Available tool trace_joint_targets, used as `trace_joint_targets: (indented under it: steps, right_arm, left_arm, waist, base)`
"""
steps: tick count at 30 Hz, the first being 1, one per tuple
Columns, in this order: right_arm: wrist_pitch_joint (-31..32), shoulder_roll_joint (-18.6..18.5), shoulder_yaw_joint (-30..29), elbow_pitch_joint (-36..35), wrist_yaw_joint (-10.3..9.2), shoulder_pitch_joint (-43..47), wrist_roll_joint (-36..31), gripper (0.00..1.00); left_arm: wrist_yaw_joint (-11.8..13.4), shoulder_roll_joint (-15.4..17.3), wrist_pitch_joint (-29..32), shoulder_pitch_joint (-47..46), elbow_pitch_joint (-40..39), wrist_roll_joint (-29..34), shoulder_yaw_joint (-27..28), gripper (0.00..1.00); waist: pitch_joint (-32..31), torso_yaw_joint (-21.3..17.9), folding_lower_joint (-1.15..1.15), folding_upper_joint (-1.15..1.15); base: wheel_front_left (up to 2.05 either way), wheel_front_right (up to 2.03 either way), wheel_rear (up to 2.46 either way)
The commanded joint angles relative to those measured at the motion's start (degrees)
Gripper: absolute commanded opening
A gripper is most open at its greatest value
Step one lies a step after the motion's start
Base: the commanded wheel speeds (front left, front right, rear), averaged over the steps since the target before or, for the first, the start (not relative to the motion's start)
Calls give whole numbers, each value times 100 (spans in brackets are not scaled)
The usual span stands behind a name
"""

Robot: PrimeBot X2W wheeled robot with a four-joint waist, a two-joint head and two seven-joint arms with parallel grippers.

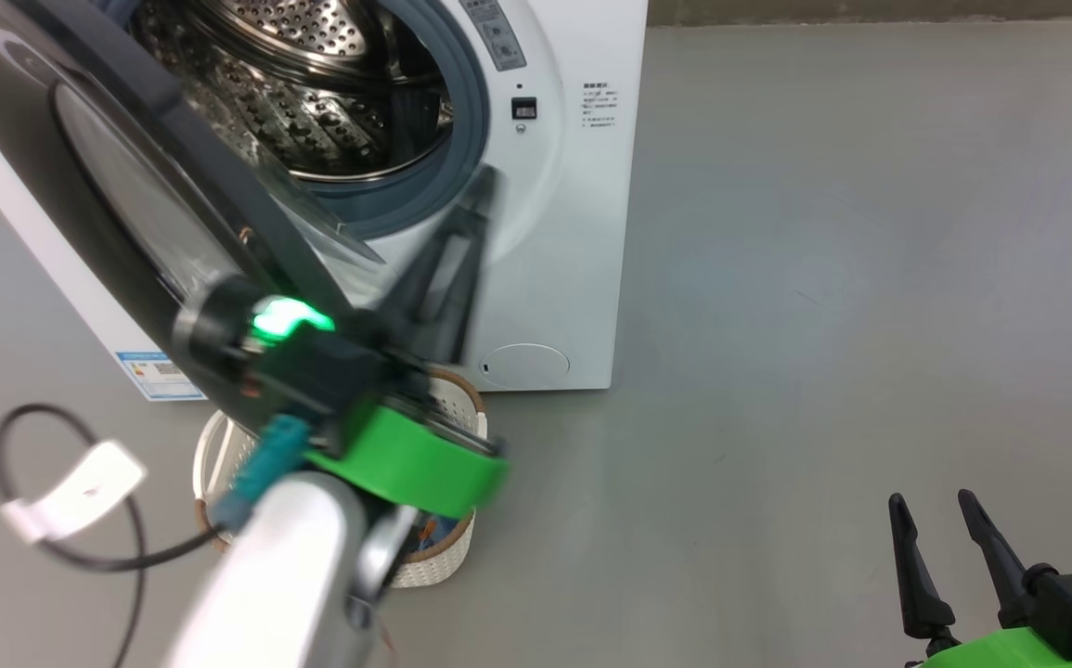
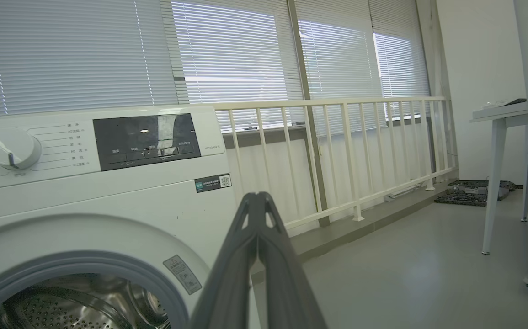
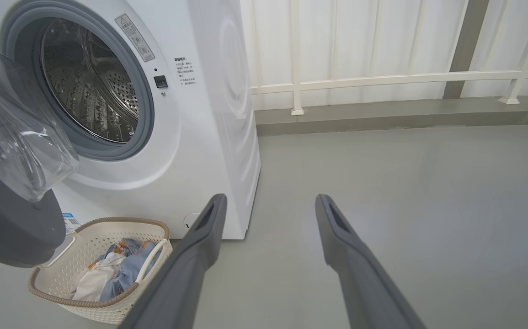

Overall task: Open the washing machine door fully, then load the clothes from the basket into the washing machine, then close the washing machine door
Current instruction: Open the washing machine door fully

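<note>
Your head camera looks steeply down from close; both wrist cameras face forward, sharing the washing machine (image 1: 573, 232).

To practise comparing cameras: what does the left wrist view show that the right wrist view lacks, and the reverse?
Left wrist view, not the right: the control dial, the window blinds and the shut left gripper. Right wrist view, not the left: the basket with the clothes, the open washing machine door, the open right gripper. Both: the washing machine, its drum and the railing.

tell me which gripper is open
The right gripper: its two fingers stand wide apart, while the left gripper has its fingers pressed together.
</note>
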Motion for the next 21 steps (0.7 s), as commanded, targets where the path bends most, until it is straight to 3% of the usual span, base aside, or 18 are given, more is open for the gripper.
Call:
trace_joint_targets:
  steps: [1,4,10,21]
  right_arm:
    - [-69,-60,175,-133,35,-101,-22,100]
    - [-69,-63,194,-126,35,-111,-9,100]
    - [-69,-61,202,-133,35,-115,7,100]
    - [-69,-60,154,-144,35,-166,15,100]
  left_arm:
    - [-39,89,87,-235,-106,-102,59,0]
    - [-15,83,348,-175,-64,-429,-396,0]
    - [262,80,791,-15,129,-778,-920,0]
    - [700,199,1117,228,533,-640,-1011,0]
  waist:
    - [5,-19,0,0]
    - [22,-55,0,0]
    - [93,-87,0,0]
    - [233,1,0,0]
  base:
    - [0,0,0]
    - [0,0,0]
    - [0,0,0]
    - [0,0,0]
